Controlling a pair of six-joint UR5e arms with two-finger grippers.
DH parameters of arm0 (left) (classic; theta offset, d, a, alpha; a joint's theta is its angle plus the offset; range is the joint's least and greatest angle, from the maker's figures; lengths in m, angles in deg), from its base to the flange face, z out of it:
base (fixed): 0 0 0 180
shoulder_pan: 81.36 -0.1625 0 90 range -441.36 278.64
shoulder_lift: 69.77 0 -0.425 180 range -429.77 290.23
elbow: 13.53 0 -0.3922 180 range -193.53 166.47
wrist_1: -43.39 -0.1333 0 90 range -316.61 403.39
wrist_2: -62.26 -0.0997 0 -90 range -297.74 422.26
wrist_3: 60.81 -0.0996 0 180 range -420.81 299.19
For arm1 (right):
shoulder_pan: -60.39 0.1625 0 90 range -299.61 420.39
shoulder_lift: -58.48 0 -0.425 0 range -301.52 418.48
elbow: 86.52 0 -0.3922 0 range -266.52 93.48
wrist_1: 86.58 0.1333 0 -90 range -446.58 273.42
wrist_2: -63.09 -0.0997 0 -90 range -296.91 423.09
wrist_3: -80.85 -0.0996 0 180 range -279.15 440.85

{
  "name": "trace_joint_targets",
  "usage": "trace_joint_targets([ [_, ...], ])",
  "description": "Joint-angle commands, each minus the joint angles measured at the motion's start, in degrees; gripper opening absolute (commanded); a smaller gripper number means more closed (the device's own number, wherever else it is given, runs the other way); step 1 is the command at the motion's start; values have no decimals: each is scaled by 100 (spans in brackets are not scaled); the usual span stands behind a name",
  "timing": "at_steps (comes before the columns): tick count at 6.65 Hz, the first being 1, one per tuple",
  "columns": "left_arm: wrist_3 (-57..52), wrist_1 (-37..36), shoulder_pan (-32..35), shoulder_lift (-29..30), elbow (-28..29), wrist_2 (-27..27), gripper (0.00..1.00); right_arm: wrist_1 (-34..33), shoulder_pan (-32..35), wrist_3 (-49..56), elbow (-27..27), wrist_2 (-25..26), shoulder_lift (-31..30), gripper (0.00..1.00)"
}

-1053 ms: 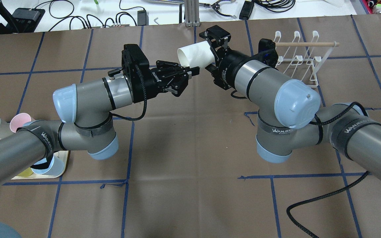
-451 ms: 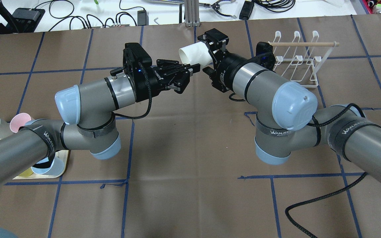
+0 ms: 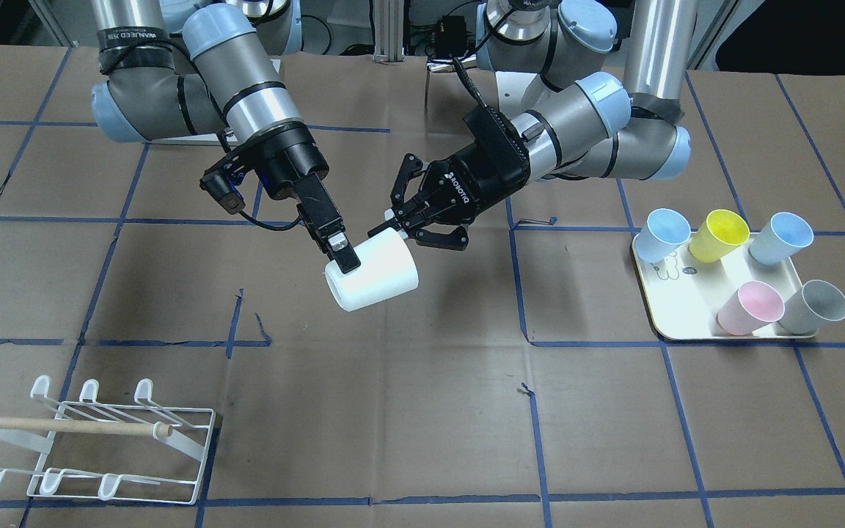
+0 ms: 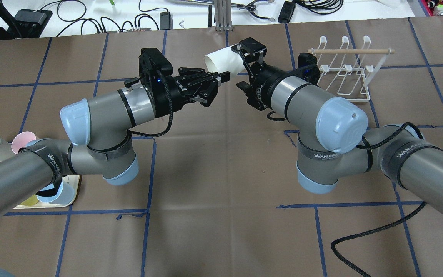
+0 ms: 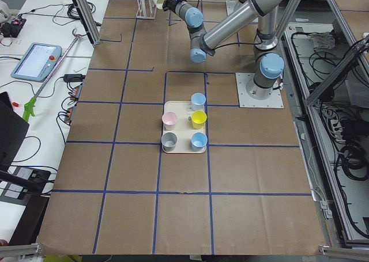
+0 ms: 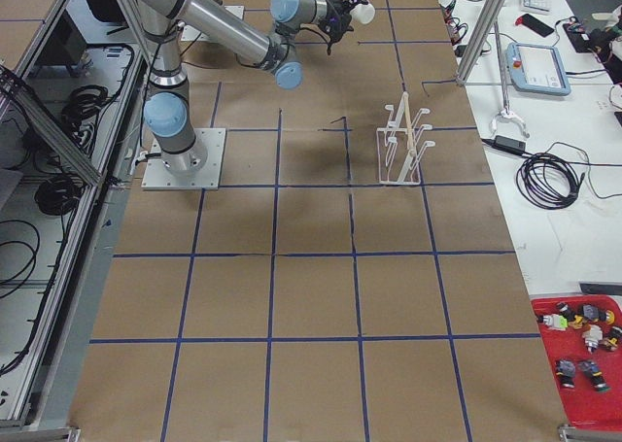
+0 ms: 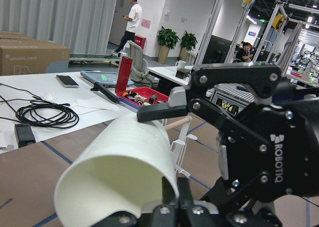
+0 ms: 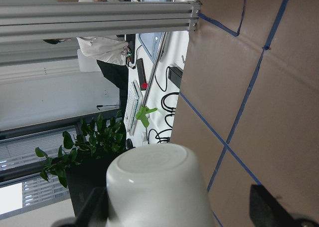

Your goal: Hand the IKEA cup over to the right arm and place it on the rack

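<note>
The right arm (image 6: 224, 29) rises from a base plate (image 6: 209, 165) at the table's (image 6: 311, 296) robot-side edge and reaches toward the far end. There a white cup (image 6: 363, 12) sits at its black gripper (image 6: 352, 7), which is too small here to show how the fingers stand. The rack (image 6: 402, 141) stands upright on the brown cover, well apart from the cup and nearer the edge opposite the robot. On the white strip along that edge lie a coiled black cable (image 6: 549, 180), a pendant (image 6: 535, 68) and, by the near corner, a red tray (image 6: 583, 403) of small parts. Blue tape lines (image 6: 275, 296) grid the cover.
</note>
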Motion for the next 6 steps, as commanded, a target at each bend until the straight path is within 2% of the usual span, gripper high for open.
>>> trace_joint_targets([
  [1,13,7,-1,-22,-2,-7,2,8,-2,-27,-32,6,26,100],
  [6,13,-2,-1,-31,25,-16,2,26,16,-71,-279,15,97,100],
])
